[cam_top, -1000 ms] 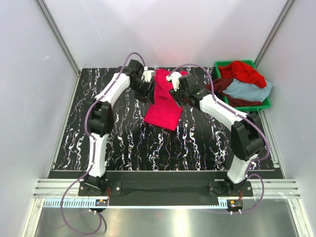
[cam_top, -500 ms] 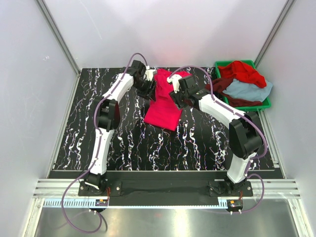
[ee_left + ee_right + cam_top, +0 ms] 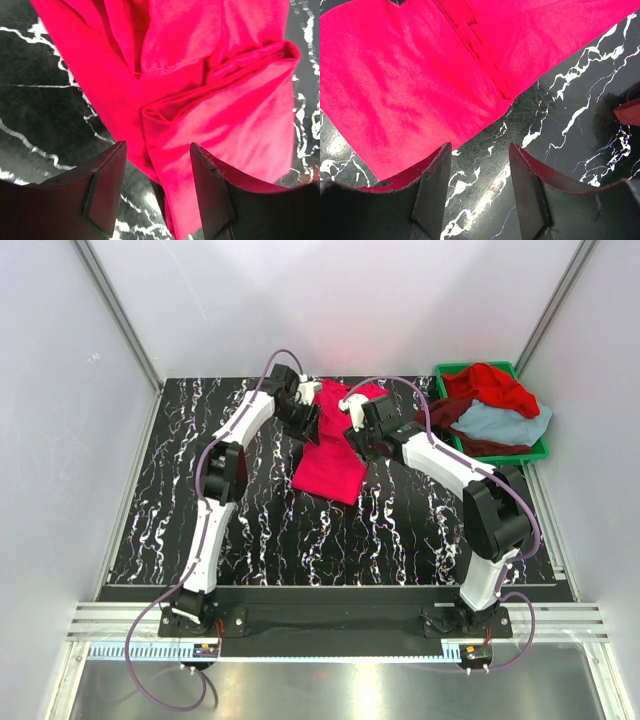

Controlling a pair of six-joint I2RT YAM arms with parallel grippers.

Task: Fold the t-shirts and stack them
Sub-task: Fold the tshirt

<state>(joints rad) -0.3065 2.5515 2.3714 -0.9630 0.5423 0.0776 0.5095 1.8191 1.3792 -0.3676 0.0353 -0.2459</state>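
Pincers flanked the crimson-pink t-shirt (image 3: 330, 465): left pincer (image 3: 157, 146) and right pincer (image 3: 480, 146) both spread, empty, seemingly poised to fold it

Your left gripper (image 3: 157, 152) hangs with its jaws apart, just above the crimson-pink t-shirt (image 3: 215, 120). The cloth lies creased, one folded layer uppermost, on the black marbled table (image 3: 40, 110). Its edge runs between your fingers (image 3: 105, 190), and nothing is pinched.

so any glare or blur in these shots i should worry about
Top external: evenly lit and sharp, with bright glare only on the metal strip at the bottom. Left wrist: the fingers are dark and soft, the shirt oversaturated. Right wrist: small sheen patches on the table.
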